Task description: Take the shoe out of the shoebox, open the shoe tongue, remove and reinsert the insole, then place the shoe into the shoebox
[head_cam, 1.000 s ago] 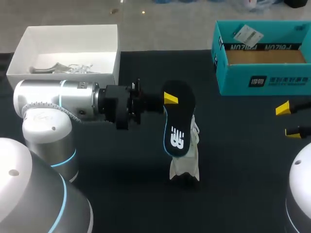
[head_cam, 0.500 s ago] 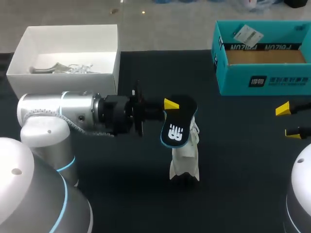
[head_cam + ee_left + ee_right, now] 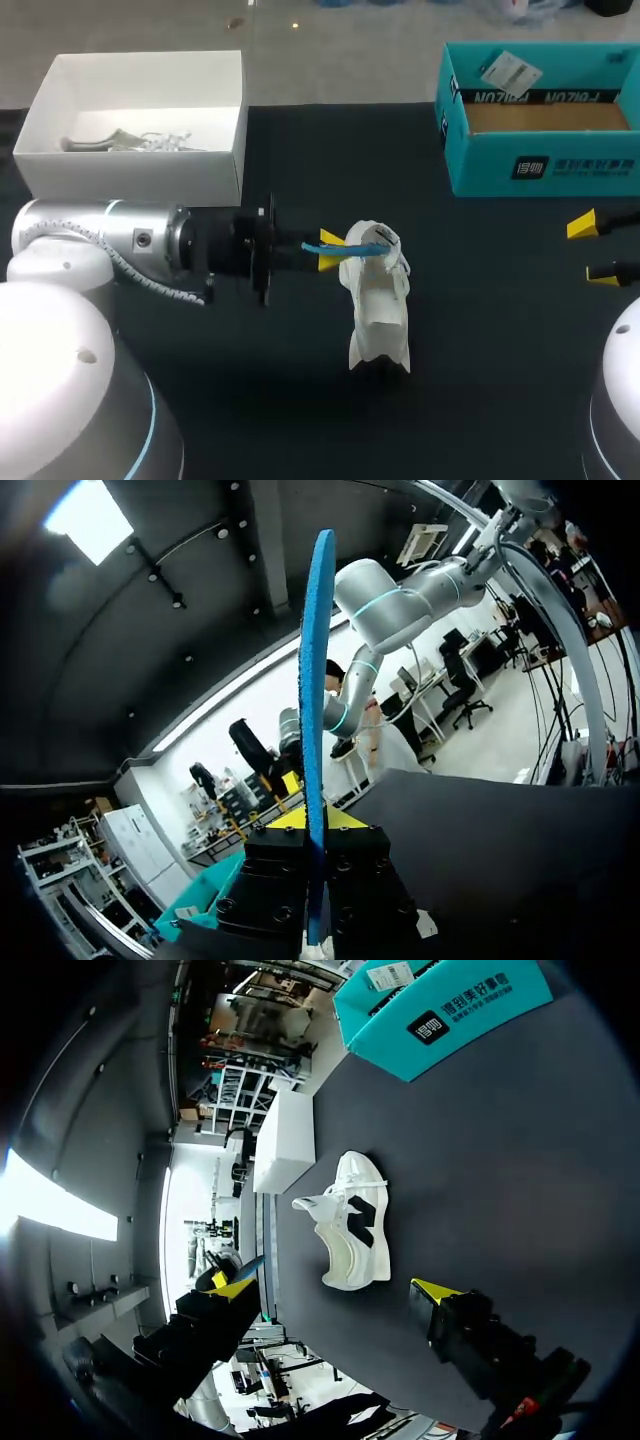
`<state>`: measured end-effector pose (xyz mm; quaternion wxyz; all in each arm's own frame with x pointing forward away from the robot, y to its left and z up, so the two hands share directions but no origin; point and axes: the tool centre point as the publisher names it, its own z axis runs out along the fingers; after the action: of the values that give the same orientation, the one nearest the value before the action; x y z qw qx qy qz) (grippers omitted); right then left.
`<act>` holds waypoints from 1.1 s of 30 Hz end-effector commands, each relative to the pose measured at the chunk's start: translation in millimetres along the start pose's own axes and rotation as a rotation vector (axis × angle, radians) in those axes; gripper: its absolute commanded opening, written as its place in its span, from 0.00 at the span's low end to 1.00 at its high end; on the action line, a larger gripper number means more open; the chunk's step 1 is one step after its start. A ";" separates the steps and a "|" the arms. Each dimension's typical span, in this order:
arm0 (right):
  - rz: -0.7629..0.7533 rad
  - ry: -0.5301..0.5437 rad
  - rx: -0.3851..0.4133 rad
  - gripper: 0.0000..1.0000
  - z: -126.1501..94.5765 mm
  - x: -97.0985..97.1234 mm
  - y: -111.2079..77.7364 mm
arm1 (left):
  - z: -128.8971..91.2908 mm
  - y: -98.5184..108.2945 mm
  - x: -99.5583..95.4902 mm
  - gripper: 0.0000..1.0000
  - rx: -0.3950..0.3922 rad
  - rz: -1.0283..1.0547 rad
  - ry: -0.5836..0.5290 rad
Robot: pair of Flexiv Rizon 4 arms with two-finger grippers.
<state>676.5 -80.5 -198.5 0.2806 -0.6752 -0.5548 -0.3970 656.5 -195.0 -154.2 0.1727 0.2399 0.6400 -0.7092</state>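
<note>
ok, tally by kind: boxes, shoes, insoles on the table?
Boxes: 2 (white open cardboard box, teal cardboard shoebox)
Shoes: 1 (white sneaker)
Insoles: 1 (blue-edged insole, in the left gripper)
Total: 4
</note>
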 end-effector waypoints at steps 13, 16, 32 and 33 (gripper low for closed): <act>0.002 -0.004 -0.002 1.00 -0.3 0.7 -2.0 | 43.6 64.9 21.8 0.00 -0.070 -0.128 0.198; 0.002 -0.004 -0.002 1.00 -0.3 0.7 -2.0 | 43.9 69.4 23.4 0.00 -0.084 -0.144 0.177; 0.002 -0.004 -0.002 1.00 -0.3 0.7 -2.0 | 29.7 110.7 35.3 0.00 -0.156 -0.185 0.148; 0.002 -0.004 -0.002 1.00 -0.3 0.7 -2.0 | 28.8 114.0 36.1 0.00 -0.160 -0.188 0.150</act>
<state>676.4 -80.2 -198.2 0.2802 -0.6757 -0.5548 -0.3964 685.6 -234.9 -260.9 0.0772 0.2158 0.7248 -0.6497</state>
